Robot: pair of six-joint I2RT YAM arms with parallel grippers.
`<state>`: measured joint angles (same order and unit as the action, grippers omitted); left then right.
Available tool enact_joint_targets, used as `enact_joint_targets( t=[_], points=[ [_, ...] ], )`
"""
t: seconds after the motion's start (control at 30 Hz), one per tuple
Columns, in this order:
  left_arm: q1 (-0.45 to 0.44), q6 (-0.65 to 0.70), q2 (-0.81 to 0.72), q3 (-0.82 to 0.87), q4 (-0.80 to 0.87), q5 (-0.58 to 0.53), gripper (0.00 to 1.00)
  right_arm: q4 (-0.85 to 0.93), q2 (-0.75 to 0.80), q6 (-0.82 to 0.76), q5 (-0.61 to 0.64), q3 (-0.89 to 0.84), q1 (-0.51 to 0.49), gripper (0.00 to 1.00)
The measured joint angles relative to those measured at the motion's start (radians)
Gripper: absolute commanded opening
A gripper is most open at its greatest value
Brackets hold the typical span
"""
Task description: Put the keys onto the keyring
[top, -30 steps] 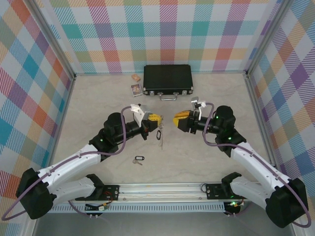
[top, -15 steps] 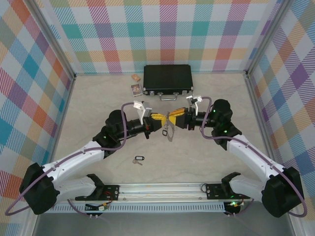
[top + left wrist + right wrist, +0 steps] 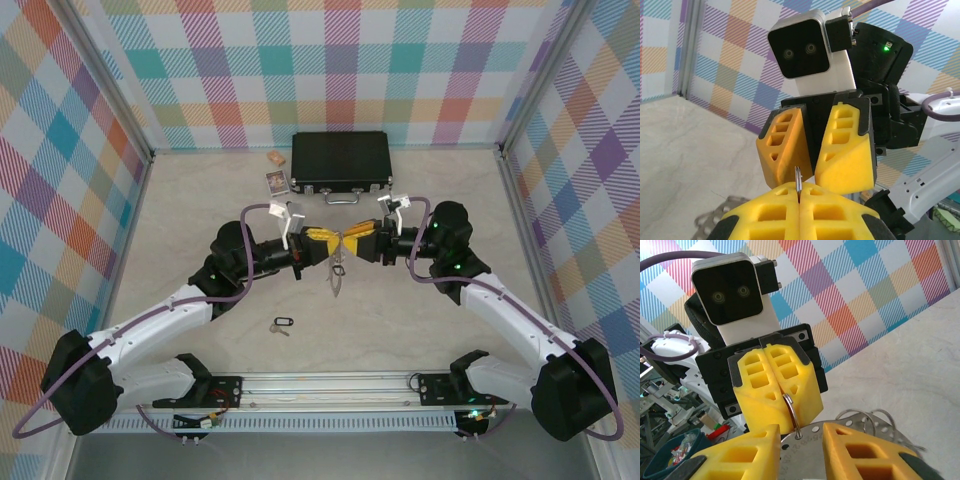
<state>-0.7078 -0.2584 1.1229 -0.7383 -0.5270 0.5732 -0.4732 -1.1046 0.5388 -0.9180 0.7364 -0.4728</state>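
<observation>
My left gripper point(image 3: 334, 243) is shut on a small wire loop point(image 3: 798, 181) of the keyring, seen edge-on between its yellow fingers. The keyring point(image 3: 812, 452), a grey metal piece with numbered holes and wire loops, hangs from that loop point(image 3: 791, 412) above the table's middle point(image 3: 338, 276). My right gripper point(image 3: 351, 241) faces the left one tip to tip. Its fingers point(image 3: 747, 450) stand apart on either side of the metal in its own view point(image 3: 801, 434); I cannot tell whether they touch it. One key with a black oval tag point(image 3: 281, 324) lies on the table nearer the arm bases.
A black case point(image 3: 340, 162) lies shut at the back wall, its handle toward me. Two small cards point(image 3: 277, 181) lie left of it. Checked walls close in three sides, and a metal rail point(image 3: 330, 385) runs along the near edge.
The right gripper has moved left until its tips meet the left gripper's, and its jaws have narrowed. The left gripper stays shut and has shifted slightly right with the hanging keyring.
</observation>
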Motion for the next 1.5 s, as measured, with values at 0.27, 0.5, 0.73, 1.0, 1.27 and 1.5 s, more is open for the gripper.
enact_joint_targets(
  t=[0.27, 0.5, 0.73, 1.0, 1.27, 1.5],
  points=[
    [0.0, -0.011, 0.014, -0.018, 0.0, 0.026, 0.0, 0.0, 0.0, -0.001, -0.001, 0.0, 0.0, 0.18],
    [0.005, -0.018, 0.023, -0.029, 0.004, 0.048, 0.0, 0.0, 0.002, -0.002, -0.01, 0.0, -0.001, 0.15],
    [0.009, -0.029, 0.03, -0.039, 0.007, 0.063, 0.01, 0.01, 0.017, -0.014, -0.007, 0.0, -0.001, 0.0],
    [0.043, -0.04, 0.036, -0.099, 0.082, 0.093, 0.26, 0.075, 0.043, -0.058, 0.015, 0.0, -0.003, 0.0],
    [0.089, 0.031, 0.017, -0.163, 0.277, 0.101, 0.3, 0.25, 0.077, -0.183, 0.063, 0.006, -0.005, 0.0],
    [0.089, 0.115, 0.017, -0.198, 0.426, 0.124, 0.3, 0.326, 0.068, -0.241, 0.081, 0.035, -0.005, 0.0]
  ],
)
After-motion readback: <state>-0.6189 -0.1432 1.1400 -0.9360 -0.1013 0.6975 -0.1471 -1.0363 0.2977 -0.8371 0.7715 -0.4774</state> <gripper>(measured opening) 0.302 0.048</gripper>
